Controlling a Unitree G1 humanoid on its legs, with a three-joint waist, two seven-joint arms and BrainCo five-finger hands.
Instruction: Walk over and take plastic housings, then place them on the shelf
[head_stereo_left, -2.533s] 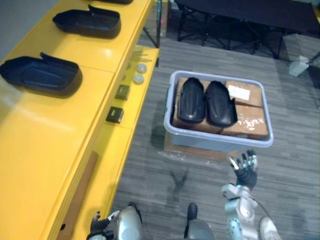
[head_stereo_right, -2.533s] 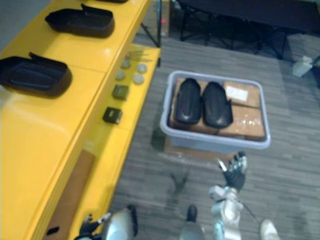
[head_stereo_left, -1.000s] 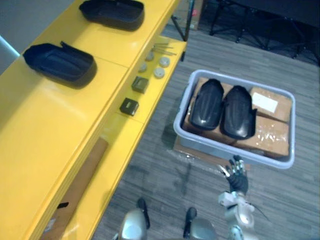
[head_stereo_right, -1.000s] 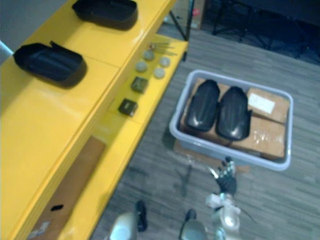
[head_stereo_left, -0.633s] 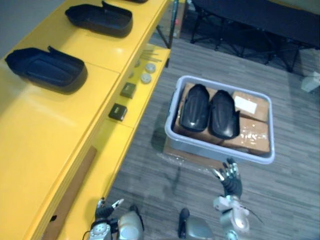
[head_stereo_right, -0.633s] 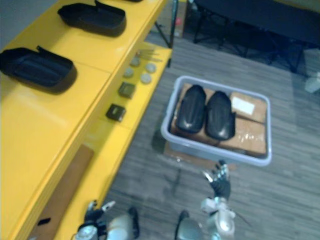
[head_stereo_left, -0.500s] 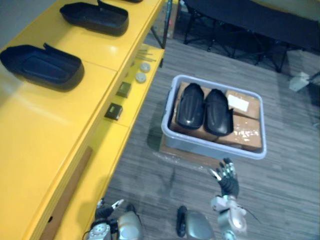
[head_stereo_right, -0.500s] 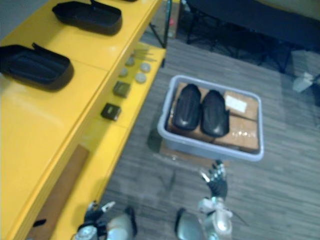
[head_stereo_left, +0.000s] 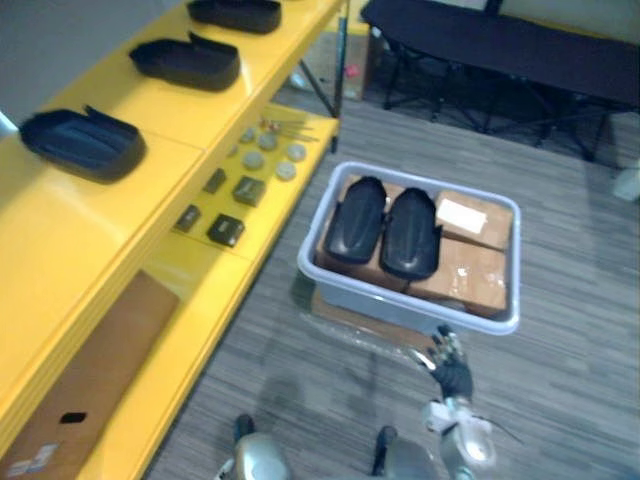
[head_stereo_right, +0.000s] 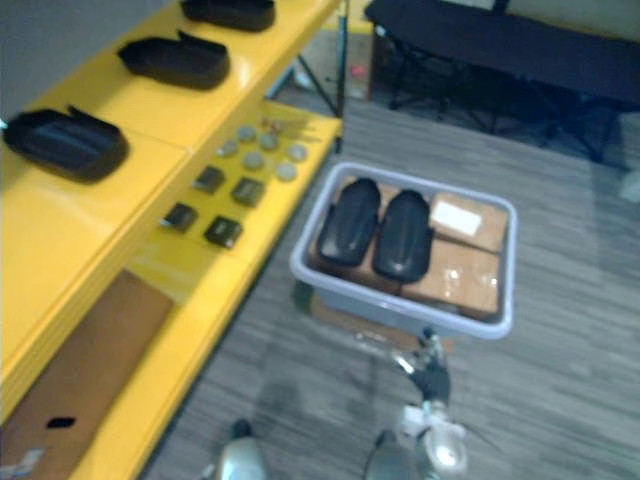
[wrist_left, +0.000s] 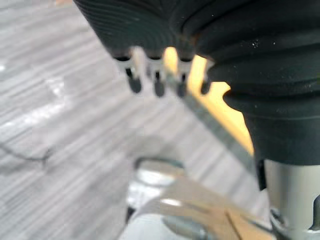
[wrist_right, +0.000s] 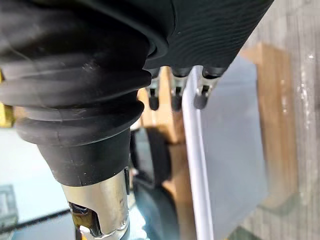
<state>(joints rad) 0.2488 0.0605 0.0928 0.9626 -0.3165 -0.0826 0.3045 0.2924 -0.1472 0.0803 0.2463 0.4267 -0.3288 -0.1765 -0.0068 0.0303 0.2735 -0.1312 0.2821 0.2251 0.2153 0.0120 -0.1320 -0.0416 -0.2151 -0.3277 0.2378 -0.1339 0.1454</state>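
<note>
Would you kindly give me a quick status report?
Right hand open, by near rim of grey bin. Left hand open, empty. Two housings in bin, untouched. Nothing in the way.

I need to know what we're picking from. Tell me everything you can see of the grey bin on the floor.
The grey bin is a shallow rectangular tub, plastic by its look, with a rolled rim and no lid. It sits level on a brown cardboard box on the floor beside the yellow shelf. Inside, two black housings lie side by side, domed side up, on cardboard boxes. The right hand is near its front rim, fingers straight.
</note>
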